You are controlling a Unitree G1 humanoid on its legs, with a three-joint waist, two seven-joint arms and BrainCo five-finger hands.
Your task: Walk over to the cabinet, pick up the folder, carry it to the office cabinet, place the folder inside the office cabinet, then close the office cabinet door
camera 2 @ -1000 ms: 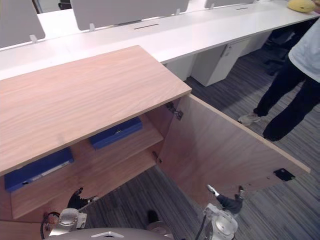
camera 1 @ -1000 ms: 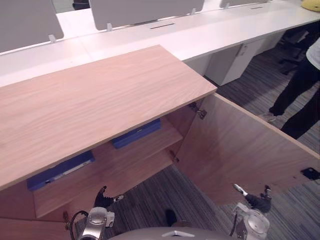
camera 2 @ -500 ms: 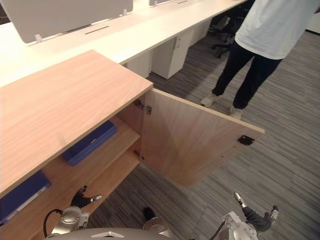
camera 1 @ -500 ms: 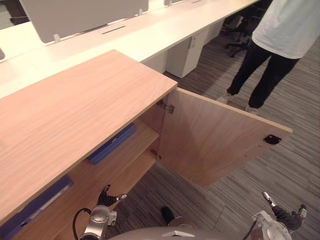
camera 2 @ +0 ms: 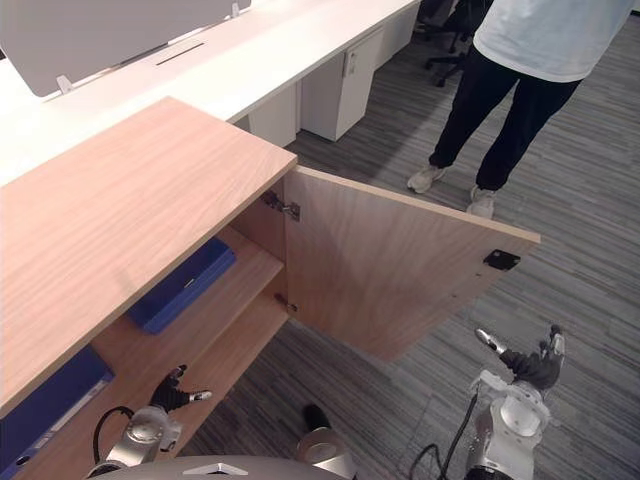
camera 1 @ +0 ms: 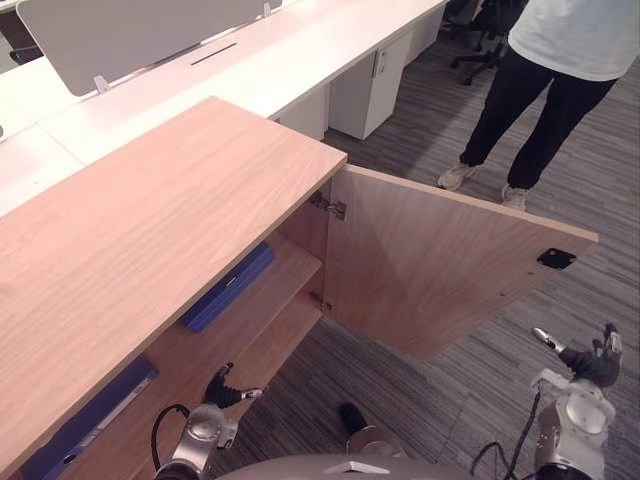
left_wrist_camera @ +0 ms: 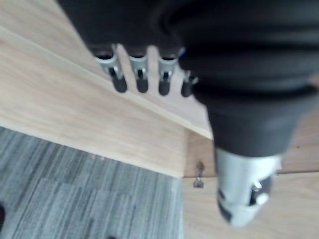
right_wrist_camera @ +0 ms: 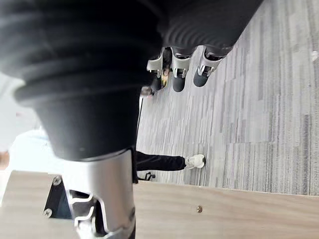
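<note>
At the far left, a blue folder (camera 1: 92,420) lies flat on the upper shelf of the open cabinet (camera 1: 150,230). A second blue folder (camera 1: 226,288) lies on the same shelf, further to the right. Both are pushed under the wooden top, so they do not stick out past the shelf edge. Which of the two is the folder of the task, I cannot tell. Neither hand carries anything, so I judge that the folder is already inside.

The left hand (camera 1: 226,386) hangs low in front of the lower shelf, apart from the wood. In the left wrist view its fingers (left_wrist_camera: 140,75) stand side by side, nearly straight, and hold nothing. It seems to have no work here.

To the right, the door (camera 1: 440,280) stands wide open on its hinges (camera 1: 328,206). It turns its inner face, with a small dark plate (camera 1: 556,258) near the free edge, toward the robot.

The right hand (camera 1: 586,360) is low, near that free edge but not touching it. Its fingers (right_wrist_camera: 179,74) are loose and a little spread, the thumb held apart, with nothing in them. I think this place is sensible, because from there the hand can go round the edge to the far face and push the door shut.

A person (camera 1: 560,80) stands on the carpet just beyond the door, beside the long white desk (camera 1: 250,70).
</note>
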